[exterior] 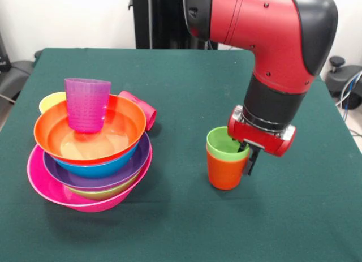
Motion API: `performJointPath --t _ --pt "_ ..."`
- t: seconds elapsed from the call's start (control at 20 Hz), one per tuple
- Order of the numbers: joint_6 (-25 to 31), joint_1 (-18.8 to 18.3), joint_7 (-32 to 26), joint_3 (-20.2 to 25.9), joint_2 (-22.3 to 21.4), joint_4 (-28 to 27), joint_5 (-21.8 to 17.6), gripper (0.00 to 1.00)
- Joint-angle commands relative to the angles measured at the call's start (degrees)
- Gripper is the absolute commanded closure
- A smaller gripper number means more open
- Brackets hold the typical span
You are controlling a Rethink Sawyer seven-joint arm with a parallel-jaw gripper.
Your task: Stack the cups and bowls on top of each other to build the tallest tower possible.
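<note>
The tower (90,160) stands on the green table (186,228): pink bowl (42,183) as base, then green, purple, blue and orange bowl (121,123), with the purple cup (86,103) inside. Right of it, the gripper (246,151) clamps the green cup (223,144), nested in the orange cup (224,170). Behind the tower lie the yellow cup (50,101) and pink cup (142,109).

The scene was brightly and evenly lit from above. Soft, short shadows lay on the green counter (186,103) under the pink bowl (39,180) and beside the orange cup (224,170). White glare gleamed on the orange bowl (127,112) rim and the red arm (271,24). Focus was sharp throughout, with no noticeable blur.
</note>
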Motion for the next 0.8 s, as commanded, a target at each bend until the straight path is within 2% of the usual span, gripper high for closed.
performJointPath --t 0.05,0.4,0.8 --pt "9.15 -0.03 6.27 5.71 -10.95 5.95 1.72 1.0" --pt "18.69 1.31 7.77 3.32 -20.08 8.08 2.15 1.0" --pt "21.67 0.55 6.04 3.55 -26.85 12.17 2.41 1.0"
